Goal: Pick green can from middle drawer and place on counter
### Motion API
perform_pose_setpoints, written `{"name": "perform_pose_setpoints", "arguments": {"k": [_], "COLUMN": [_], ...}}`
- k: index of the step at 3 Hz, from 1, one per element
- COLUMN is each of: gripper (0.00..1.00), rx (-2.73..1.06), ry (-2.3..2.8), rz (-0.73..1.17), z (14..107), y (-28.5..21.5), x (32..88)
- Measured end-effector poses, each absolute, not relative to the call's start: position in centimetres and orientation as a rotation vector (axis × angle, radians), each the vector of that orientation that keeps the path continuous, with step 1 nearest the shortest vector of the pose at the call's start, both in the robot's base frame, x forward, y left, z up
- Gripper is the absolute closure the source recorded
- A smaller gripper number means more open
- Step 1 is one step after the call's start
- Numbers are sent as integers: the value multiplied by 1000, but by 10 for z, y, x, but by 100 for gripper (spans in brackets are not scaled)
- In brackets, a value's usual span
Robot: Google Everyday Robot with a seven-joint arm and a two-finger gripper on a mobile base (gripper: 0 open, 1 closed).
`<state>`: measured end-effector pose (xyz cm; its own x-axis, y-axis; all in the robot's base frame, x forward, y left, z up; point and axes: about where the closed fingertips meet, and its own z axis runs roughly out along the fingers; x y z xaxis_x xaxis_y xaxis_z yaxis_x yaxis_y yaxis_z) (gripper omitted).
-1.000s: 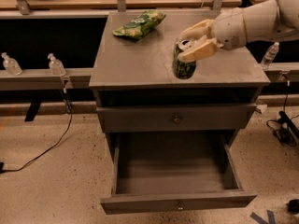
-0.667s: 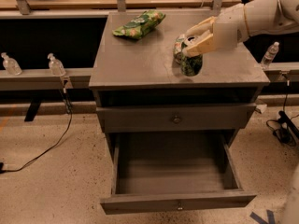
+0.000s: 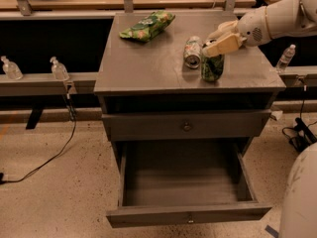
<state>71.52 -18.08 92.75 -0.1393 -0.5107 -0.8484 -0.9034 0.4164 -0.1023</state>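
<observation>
The green can (image 3: 212,68) stands upright on the counter (image 3: 148,63), near its right front part. My gripper (image 3: 208,45) reaches in from the right and is opening around the green can's top, its cream fingers (image 3: 221,44) on either side of the can's upper part. The middle drawer (image 3: 185,185) is pulled fully out below and its inside shows nothing in it.
A paler can (image 3: 193,52) lies on its side just left of the green can. A green snack bag (image 3: 147,26) lies at the counter's back left. A closed drawer front (image 3: 185,126) sits above the open one. Bottles (image 3: 58,69) stand on side rails; my white base (image 3: 299,197) is at bottom right.
My gripper has carried the green can a little to the right over the counter, uncovering the paler can lying on its side behind it.
</observation>
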Motion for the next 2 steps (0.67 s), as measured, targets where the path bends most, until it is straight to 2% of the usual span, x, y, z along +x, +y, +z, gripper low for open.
{"name": "perform_pose_setpoints", "arguments": {"k": [1,2], "gripper": [61,38], "rx": [-1074,-1066], "ry": [1793,1790], "rz": [663,679], "z": [919,917], "y": [-198,-196], "x": [721,722]}}
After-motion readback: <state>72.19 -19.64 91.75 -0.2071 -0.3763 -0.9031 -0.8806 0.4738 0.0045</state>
